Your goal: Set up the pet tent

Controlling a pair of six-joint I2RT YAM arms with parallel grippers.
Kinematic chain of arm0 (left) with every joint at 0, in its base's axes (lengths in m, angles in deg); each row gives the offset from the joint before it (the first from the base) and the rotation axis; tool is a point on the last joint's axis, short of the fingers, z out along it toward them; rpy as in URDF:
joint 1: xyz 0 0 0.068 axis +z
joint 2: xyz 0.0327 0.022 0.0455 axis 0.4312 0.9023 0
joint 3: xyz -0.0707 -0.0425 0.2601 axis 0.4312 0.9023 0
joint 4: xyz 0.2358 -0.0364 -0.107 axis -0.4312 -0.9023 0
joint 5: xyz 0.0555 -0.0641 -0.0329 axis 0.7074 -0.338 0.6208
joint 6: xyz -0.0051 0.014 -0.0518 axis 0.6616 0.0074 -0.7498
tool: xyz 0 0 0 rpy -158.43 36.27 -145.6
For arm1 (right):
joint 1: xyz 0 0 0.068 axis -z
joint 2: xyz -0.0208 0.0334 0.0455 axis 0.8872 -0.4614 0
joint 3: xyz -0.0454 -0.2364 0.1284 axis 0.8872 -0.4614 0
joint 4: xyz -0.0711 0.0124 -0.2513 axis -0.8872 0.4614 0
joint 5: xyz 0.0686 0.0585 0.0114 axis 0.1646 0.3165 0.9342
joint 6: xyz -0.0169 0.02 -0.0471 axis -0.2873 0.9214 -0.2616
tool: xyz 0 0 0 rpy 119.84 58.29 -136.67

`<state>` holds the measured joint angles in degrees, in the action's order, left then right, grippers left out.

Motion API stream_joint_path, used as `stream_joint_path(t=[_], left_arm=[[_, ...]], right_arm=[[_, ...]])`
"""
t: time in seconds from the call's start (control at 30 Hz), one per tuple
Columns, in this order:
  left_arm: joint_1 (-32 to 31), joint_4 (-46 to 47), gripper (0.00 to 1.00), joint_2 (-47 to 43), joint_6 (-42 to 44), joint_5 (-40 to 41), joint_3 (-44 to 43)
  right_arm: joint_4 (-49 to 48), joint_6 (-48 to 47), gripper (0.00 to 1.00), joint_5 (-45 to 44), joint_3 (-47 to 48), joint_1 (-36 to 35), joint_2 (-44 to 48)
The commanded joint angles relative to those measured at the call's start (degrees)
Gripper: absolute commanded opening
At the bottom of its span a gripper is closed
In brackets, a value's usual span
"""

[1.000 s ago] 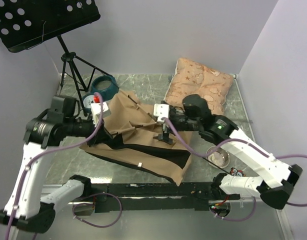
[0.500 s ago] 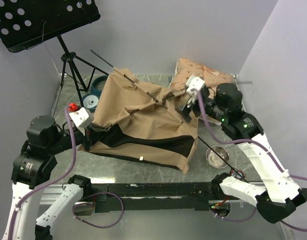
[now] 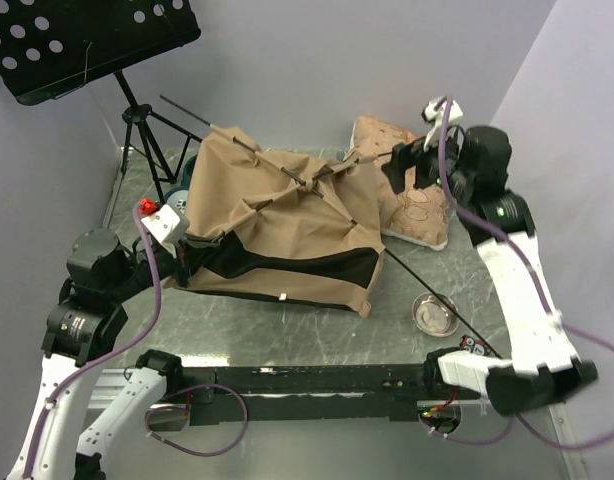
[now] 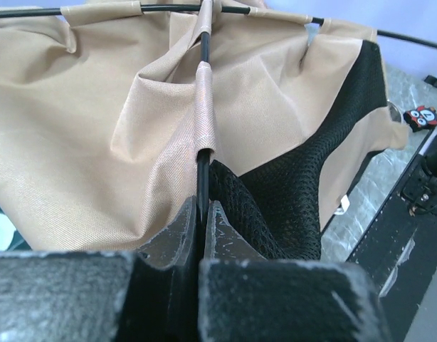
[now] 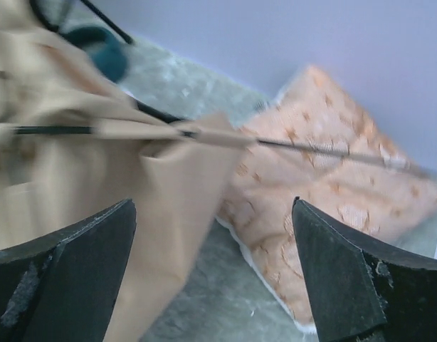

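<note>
**Two grippers, one pet tent (image 3: 287, 225)**

**Top external view.** Stands centre-left on the grey marbled table (image 3: 237, 320), tan fabric bulging upward, black panel along the near side. Carries thin black poles (image 3: 309, 182) crossing at the peak, one end projecting past the far-left corner toward the music stand (image 3: 77, 40). Gripped at the near-left corner by the left gripper (image 3: 179, 262). Faced on the far right by the right gripper (image 3: 399, 165), raised over the cushion (image 3: 419, 205) and close to a pole end; contact cannot be told from here. Cushion just beside the tent's right edge. Small clear dish (image 3: 434, 313) at the near right, apart from the tent. Blue bowl (image 3: 182, 180) mostly hidden behind the tent's far-left side.

**Left wrist view.** Jaws clenched on one pole (image 4: 202, 167), just below a tan fabric sleeve (image 4: 204, 107) threaded on it. Tan fabric to the left of the pole, black mesh (image 4: 297, 178) to the right.

**Right wrist view.** Fingers (image 5: 62, 271) spread wide, jaws released, nothing between them. Beyond, somewhat blurred: a pole running from a tan sleeve across above the cushion, tent fabric at left, blue bowl at upper left.
</note>
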<state>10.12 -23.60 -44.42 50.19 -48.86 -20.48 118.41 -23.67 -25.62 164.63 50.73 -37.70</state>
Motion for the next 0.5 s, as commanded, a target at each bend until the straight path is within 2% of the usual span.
stream_joint_path(t=[0.0,0.13,0.23,0.37,0.47], left_arm=[[0.0,11.0,0.01,-1.5,-1.3,-2.1,-0.3],[0.0,10.8,0.01,-0.9,-1.3,-4.1,-0.4],[0.0,11.1,0.01,-1.1,-1.4,-4.8,0.0],[0.0,11.0,0.01,-1.4,-2.1,-5.9,-0.1],[0.0,11.5,0.01,-1.7,-2.9,-6.2,0.0]], right_arm=[[3.1,5.6,0.98,10.3,1.7,4.1,-6.0],[-1.6,9.3,1.0,18.3,0.2,4.0,-8.6],[-4.8,12.1,1.0,20.6,0.0,3.5,-11.1],[-7.0,13.2,0.99,20.3,0.9,2.5,-15.1],[-8.1,11.0,0.98,15.6,-0.2,0.4,-16.7]])
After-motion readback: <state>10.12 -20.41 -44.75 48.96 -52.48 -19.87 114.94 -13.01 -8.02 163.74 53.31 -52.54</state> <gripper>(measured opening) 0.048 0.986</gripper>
